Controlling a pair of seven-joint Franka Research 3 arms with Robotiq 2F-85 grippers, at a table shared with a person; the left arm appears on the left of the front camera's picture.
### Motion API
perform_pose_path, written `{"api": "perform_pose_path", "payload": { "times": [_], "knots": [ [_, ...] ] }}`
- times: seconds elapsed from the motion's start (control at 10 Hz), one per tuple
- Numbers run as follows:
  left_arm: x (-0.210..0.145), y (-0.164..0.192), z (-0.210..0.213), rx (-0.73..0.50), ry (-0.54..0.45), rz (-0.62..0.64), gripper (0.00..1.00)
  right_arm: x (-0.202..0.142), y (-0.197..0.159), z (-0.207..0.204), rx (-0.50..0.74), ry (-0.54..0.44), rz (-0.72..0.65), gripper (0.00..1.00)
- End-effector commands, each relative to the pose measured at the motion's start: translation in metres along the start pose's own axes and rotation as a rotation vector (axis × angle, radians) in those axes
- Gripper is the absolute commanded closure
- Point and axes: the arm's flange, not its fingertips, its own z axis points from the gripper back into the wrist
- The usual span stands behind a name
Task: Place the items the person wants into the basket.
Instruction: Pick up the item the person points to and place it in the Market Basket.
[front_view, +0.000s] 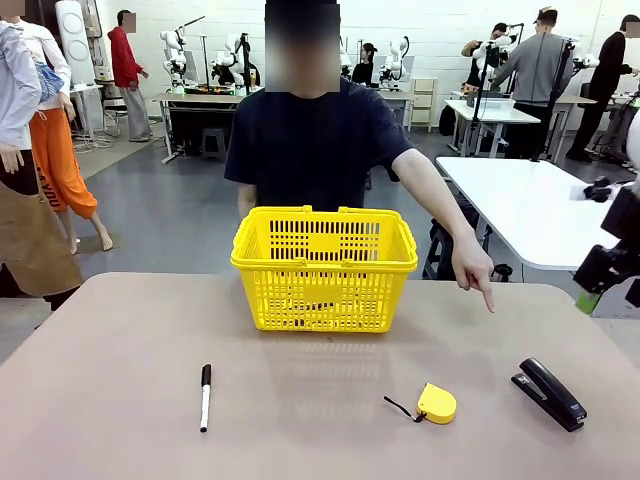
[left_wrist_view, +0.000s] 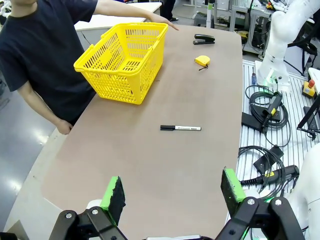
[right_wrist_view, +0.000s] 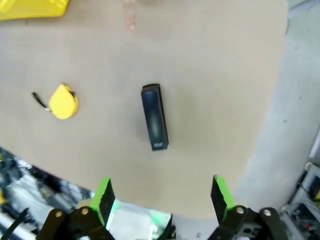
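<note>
The yellow basket (front_view: 325, 265) (left_wrist_view: 125, 60) stands mid-table in front of the person (front_view: 315, 140). The person's hand (front_view: 473, 268) (left_wrist_view: 167, 22) points a finger down toward the black stapler (front_view: 550, 393) (right_wrist_view: 154, 117) (left_wrist_view: 204, 39), which lies flat near the table's right front. My right gripper (right_wrist_view: 162, 195) (front_view: 598, 290) hangs open above and short of the stapler, at the table's right edge, holding nothing. My left gripper (left_wrist_view: 172, 192) is open and empty over the table's left end, far from the basket. A dark shape shows dimly through the basket's lattice.
A yellow tape measure (front_view: 436, 403) (right_wrist_view: 62, 101) (left_wrist_view: 202, 60) lies left of the stapler. A white marker with a black cap (front_view: 205, 396) (left_wrist_view: 180, 128) lies at the front left. Bare tabletop (front_view: 320, 420) separates them. Cables (left_wrist_view: 265, 115) lie beside the table.
</note>
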Motion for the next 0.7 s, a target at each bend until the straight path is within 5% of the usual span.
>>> {"api": "perform_pose_path", "payload": {
  "times": [0.0,0.6],
  "knots": [
    [0.000,0.001,0.001,0.000,-0.023,-0.024,0.00,0.018,-0.002,-0.034,-0.039,0.019,0.057,0.00],
    [0.000,0.001,0.001,0.000,-0.023,-0.024,0.00,0.039,0.010,-0.109,0.019,0.152,0.143,0.00]
  ]
}}
